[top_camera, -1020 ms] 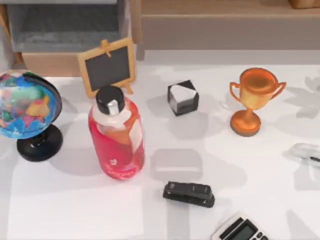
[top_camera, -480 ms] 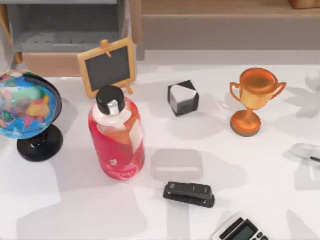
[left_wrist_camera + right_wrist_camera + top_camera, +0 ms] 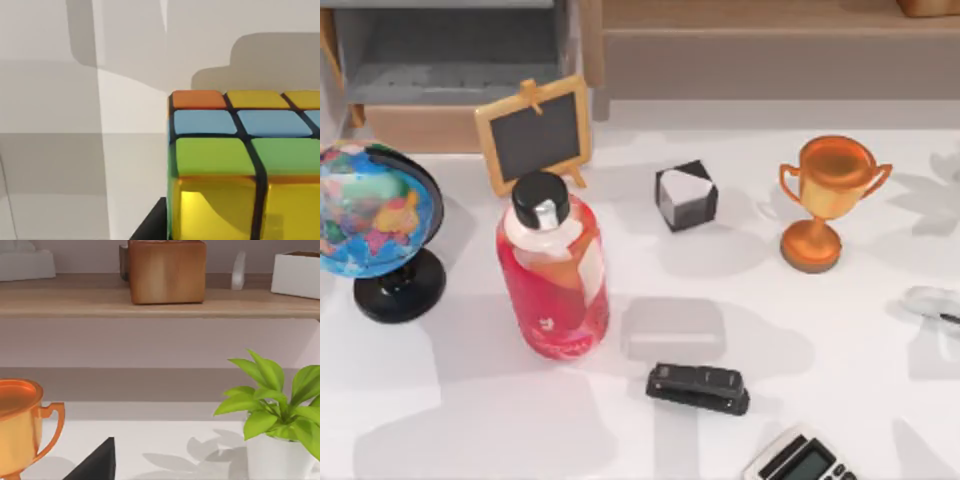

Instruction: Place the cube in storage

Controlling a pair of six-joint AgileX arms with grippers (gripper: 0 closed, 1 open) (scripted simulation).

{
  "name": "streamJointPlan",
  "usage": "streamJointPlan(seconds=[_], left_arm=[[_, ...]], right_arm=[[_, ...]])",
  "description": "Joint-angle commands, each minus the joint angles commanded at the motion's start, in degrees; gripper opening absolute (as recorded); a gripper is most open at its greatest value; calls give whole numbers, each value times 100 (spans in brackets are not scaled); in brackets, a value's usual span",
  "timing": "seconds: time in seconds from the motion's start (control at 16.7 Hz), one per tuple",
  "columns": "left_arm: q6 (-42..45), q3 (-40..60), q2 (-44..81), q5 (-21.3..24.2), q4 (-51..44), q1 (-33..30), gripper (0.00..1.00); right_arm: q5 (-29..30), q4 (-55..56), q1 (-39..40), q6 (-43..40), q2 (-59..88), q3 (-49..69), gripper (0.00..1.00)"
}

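The cube (image 3: 235,165) looms very close in the left wrist view. It is a puzzle cube with orange, yellow, blue and green tiles on one face and yellow tiles on another. A dark finger (image 3: 151,226) of my left gripper lies against the cube's edge, and the cube hides the rest of the gripper. Behind the cube is a white surface crossed by shadows. At the back left of the table stands an open grey-lined wooden storage compartment (image 3: 440,55). A dark finger (image 3: 97,462) of my right gripper shows beside the trophy (image 3: 15,425).
On the table stand a globe (image 3: 375,215), a small chalkboard (image 3: 535,132), a red bottle (image 3: 555,270), a black, white and grey cube (image 3: 685,195), an orange trophy (image 3: 825,200), a black stapler (image 3: 698,388) and a calculator (image 3: 800,460). A potted plant (image 3: 275,415) stands far right.
The bright patch at the table's front left has given way to a broad shadow. None of the objects on the table has moved.
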Motion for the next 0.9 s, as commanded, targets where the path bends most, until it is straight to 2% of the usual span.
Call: streamJointPlan(seconds=[0.54, 0.9], left_arm=[[0, 0, 0, 0, 0, 0, 98], [0, 0, 0, 0, 0, 0, 100]], right_arm=[[0, 0, 0, 0, 0, 0, 100], [0, 0, 0, 0, 0, 0, 100]])
